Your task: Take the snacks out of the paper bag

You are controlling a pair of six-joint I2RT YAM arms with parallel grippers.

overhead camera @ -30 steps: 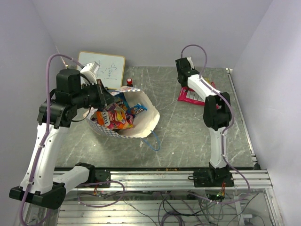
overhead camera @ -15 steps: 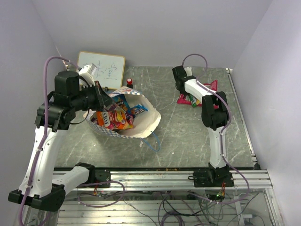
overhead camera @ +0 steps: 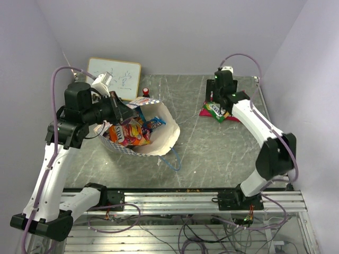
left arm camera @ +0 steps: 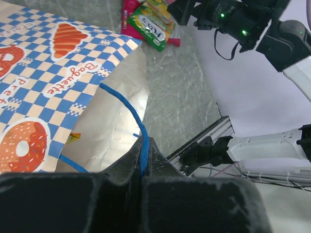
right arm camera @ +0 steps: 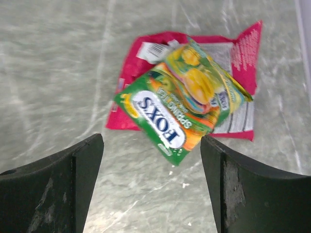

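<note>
The paper bag (overhead camera: 161, 138) lies on its side at the left of the table, mouth open, with several bright snacks (overhead camera: 128, 132) inside. My left gripper (overhead camera: 123, 110) is shut on the bag's blue cord handle (left arm camera: 141, 138), which runs up between the fingers, and it holds the checkered bag wall (left arm camera: 58, 87) up. At the far right a green snack packet (overhead camera: 215, 110) lies on a pink packet (overhead camera: 205, 112). My right gripper (overhead camera: 214, 100) hangs open just above them. In the right wrist view the green packet (right arm camera: 175, 116) and the pink one (right arm camera: 129, 82) lie beyond the open right gripper (right arm camera: 150, 141).
A framed whiteboard (overhead camera: 114, 76) leans on the back wall behind the bag, with a small red knob (overhead camera: 145, 91) beside it. An aluminium rail (overhead camera: 180, 198) runs along the near edge and another rail (overhead camera: 271, 124) along the right edge. Walls close in on three sides.
My right gripper has opened and let go of the green packet, which now rests on the pink one; the right arm has swung out to the right. My left gripper keeps hold of the handle.
</note>
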